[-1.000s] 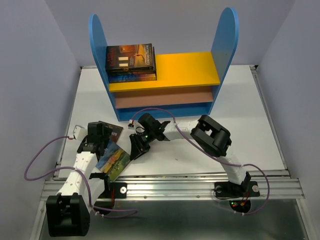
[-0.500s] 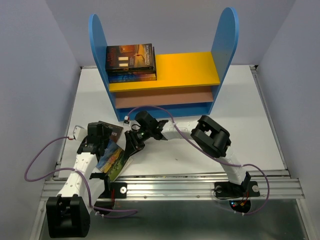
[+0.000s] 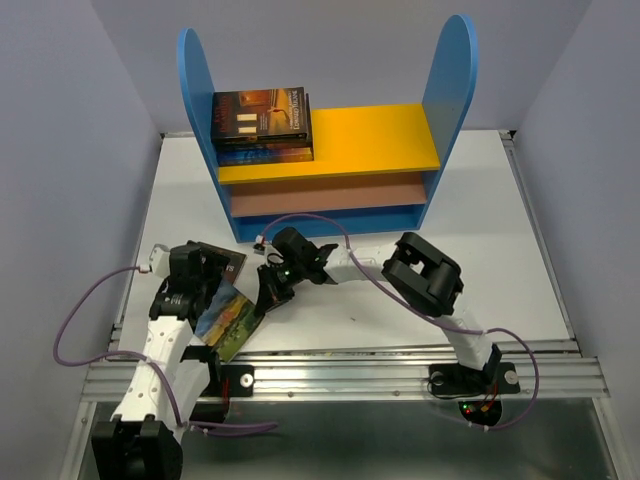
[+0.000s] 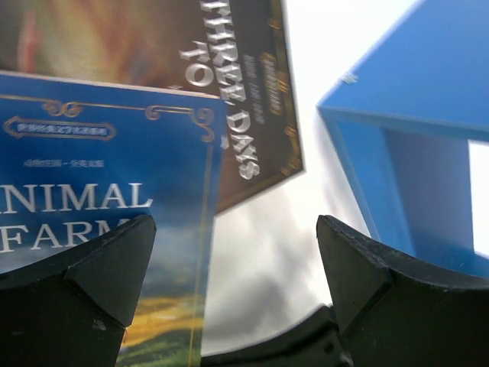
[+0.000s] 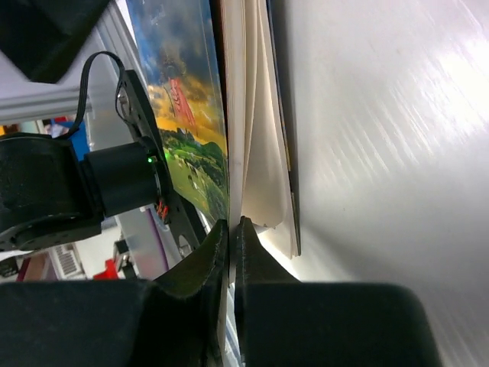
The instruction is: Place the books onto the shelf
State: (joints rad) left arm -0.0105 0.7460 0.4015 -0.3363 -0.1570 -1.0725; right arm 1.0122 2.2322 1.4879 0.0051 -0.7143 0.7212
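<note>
R gripper [image 5: 231, 229] pinched tight on Animal Farm book [image 4: 92, 191] cover, bench front-left corner; L gripper [image 4: 233, 252] wide open over it.

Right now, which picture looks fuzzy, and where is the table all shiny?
Top external view: sharp and evenly lit, the shelf crisp. Left wrist view: the Animal Farm book reads clearly, the close black jaws look soft, and the table washes out white. Right wrist view: streaky glare runs across the table, and the jaws up close are dark and blurred.
</note>
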